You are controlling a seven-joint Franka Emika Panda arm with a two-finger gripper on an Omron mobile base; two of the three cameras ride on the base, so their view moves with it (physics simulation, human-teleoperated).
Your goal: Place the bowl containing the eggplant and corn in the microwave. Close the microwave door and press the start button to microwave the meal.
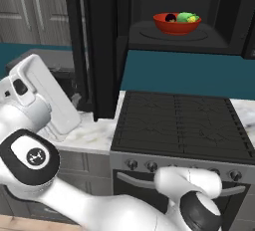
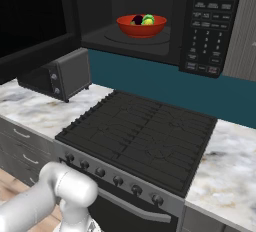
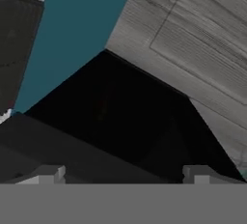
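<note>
The red bowl [image 1: 177, 24] [image 2: 141, 26] sits on the turntable inside the black microwave [image 1: 169, 41] [image 2: 150, 46] above the stove. In it lie the dark purple eggplant [image 1: 171, 18] [image 2: 137, 20] and the pale green corn [image 1: 187, 17] [image 2: 148, 19]. The microwave door [image 1: 102, 46] [image 2: 30, 16] stands swung open to the left. My white hand [image 1: 45, 95] hangs left of that door, on its outer side. In the hand view my gripper [image 3: 123, 175] is open, its tips wide apart with nothing between them, facing the black door panel [image 3: 120, 117].
A black stovetop [image 1: 179, 120] [image 2: 140, 136] lies below the microwave, set in a marble counter [image 1: 92, 130] [image 2: 35, 108]. A small dark grey box with knobs [image 2: 60, 76] stands on the counter under the open door. The microwave's keypad [image 2: 207, 26] is at its right. Grey cabinets [image 3: 193, 39] are behind.
</note>
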